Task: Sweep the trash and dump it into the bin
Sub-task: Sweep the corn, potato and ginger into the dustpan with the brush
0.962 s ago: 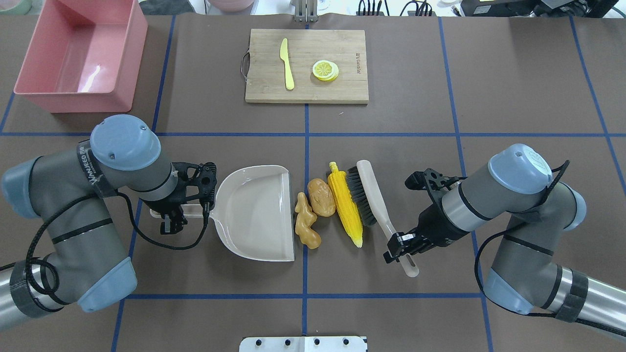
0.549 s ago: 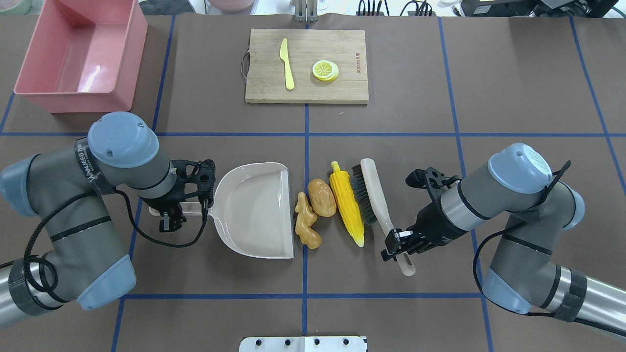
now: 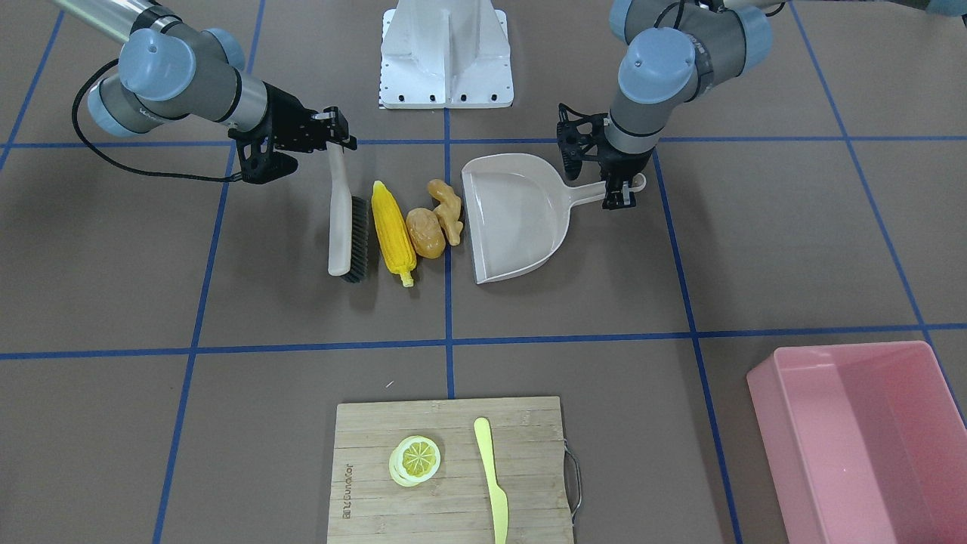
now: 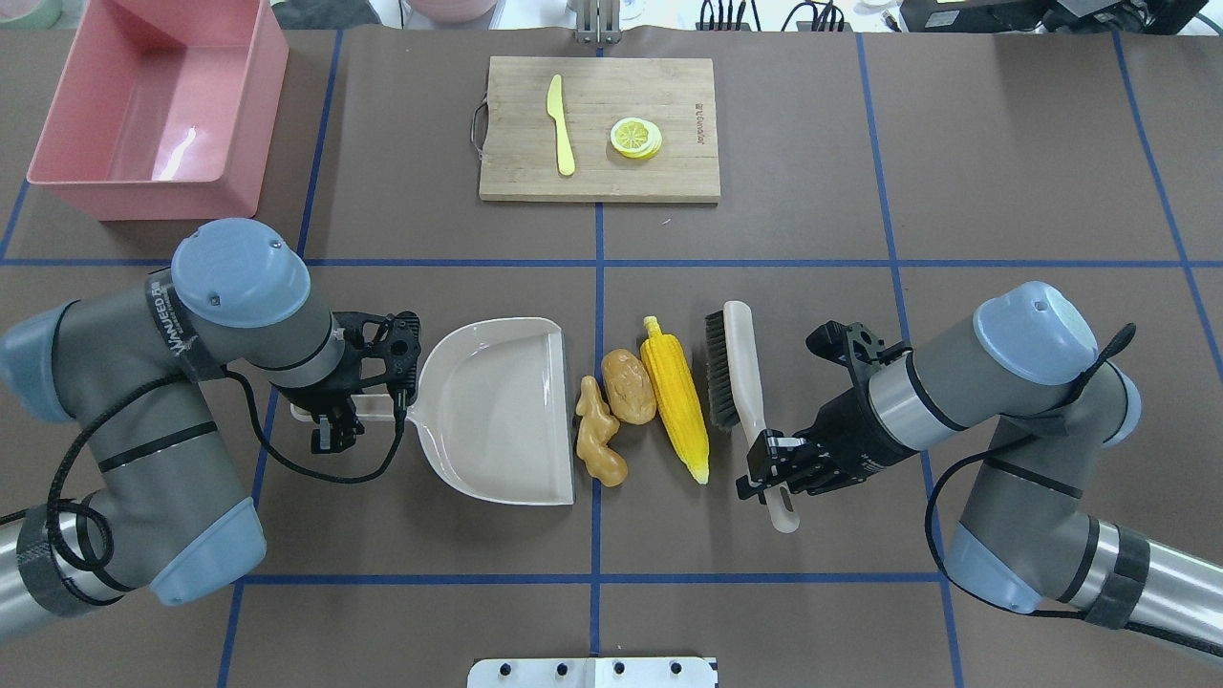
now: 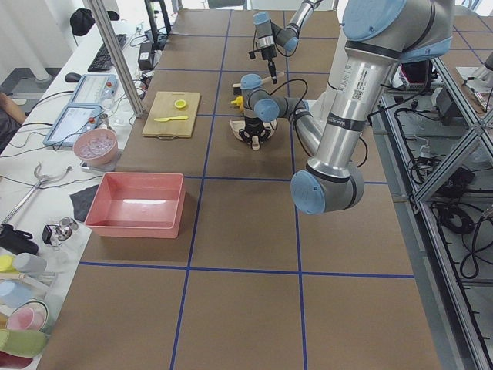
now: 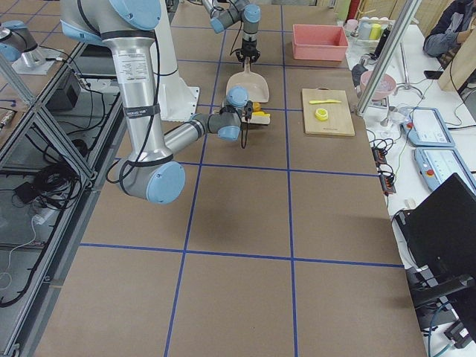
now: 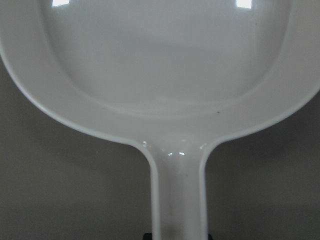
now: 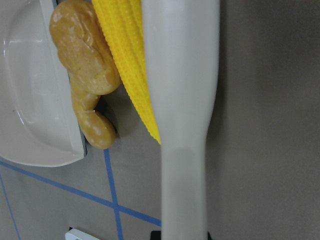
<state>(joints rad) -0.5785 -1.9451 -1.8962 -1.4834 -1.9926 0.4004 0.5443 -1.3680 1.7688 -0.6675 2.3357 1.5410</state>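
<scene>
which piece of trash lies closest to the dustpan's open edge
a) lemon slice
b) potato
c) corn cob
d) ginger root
d: the ginger root lies right at the open edge of the dustpan, while the potato and the corn cob sit further over toward the brush.

The brush [image 4: 743, 368] swings off the corn cob [image 4: 675, 397]. Its bristles, pressed against the cob a second ago, now sit just beside it with a thin gap. Its handle lies squarer to the near edge of the table [image 4: 860, 621]. The right gripper [image 4: 766, 468], clamped on that handle, shifts slightly leftward. The dustpan [image 4: 497, 411] stays in place.
</scene>
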